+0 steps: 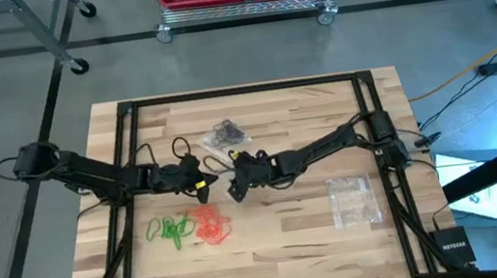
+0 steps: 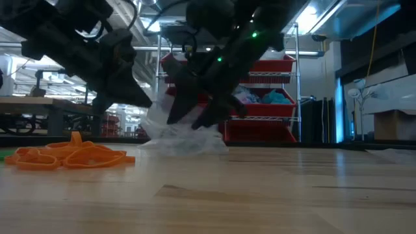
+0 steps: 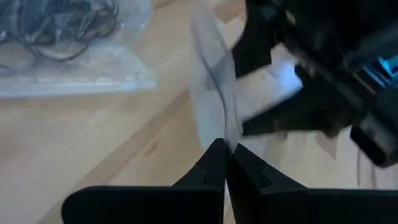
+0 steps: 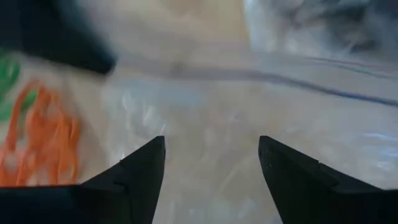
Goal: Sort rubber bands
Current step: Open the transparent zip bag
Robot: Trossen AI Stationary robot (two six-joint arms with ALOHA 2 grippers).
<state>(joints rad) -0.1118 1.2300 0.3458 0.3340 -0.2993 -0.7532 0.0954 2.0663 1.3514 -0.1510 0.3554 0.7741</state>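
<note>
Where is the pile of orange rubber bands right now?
In the high view the orange rubber bands lie on the table's front left part, touching the green rubber bands on their left, just in front of the two grippers.

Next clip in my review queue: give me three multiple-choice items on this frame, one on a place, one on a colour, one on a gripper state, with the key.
1. Where does the orange pile of rubber bands lie relative to the green pile in the high view?
A. To its right
B. To its left
C. On top of it

2. What colour are the bands in the clear bag at the table's far middle?
A. Green
B. Orange
C. Black

3. How is the left gripper?
A. Wide open
B. Shut on a clear plastic bag
C. Out of view

Key: A, the piles lie side by side, orange to the right; C, dark loops show through the plastic; B, the fingers pinch the film's edge in the left wrist view.
</note>
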